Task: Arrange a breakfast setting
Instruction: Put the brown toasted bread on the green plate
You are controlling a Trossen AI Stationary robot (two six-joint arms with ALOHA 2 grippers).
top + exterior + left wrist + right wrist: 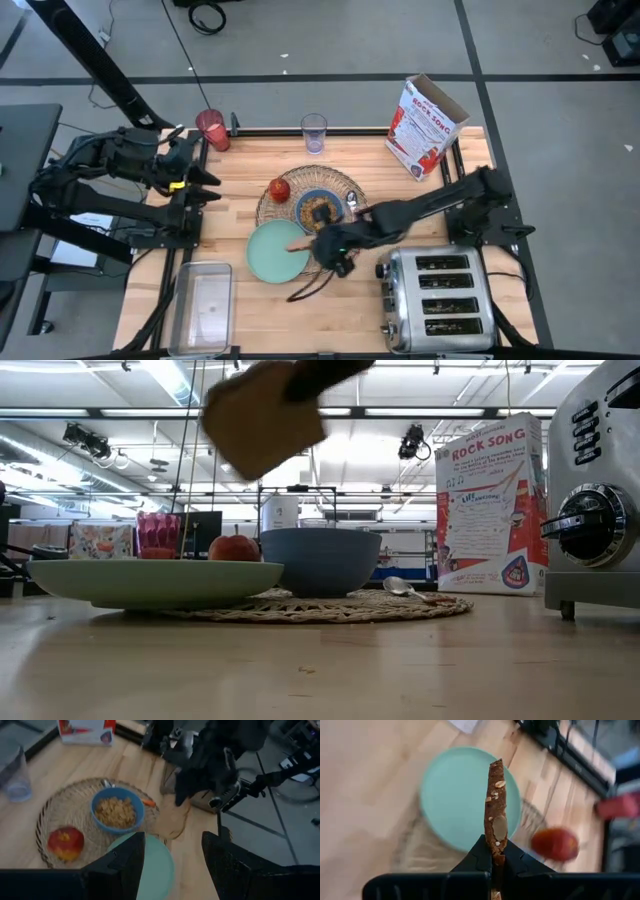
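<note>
The round woven placemat lies mid-table and carries the red apple and the blue bowl, which holds cereal. The spoon lies on the placemat beside the bowl. The mint-green plate rests at the placemat's near edge. The red-filled glass stands at the far left. My right gripper is shut on the toast slice, above the plate's right side. My left gripper is open and empty at the table's left edge. My right gripper pinches the toast slice between its two fingers, by one edge of the slice. The slice stands on edge in the hold, one flat face toward each finger. It is lifted clear, high above the plate.
A chrome four-slot toaster stands at the near right. A cereal box stands at the far right and a clear empty glass at the far middle. A clear plastic tub sits at the near left.
</note>
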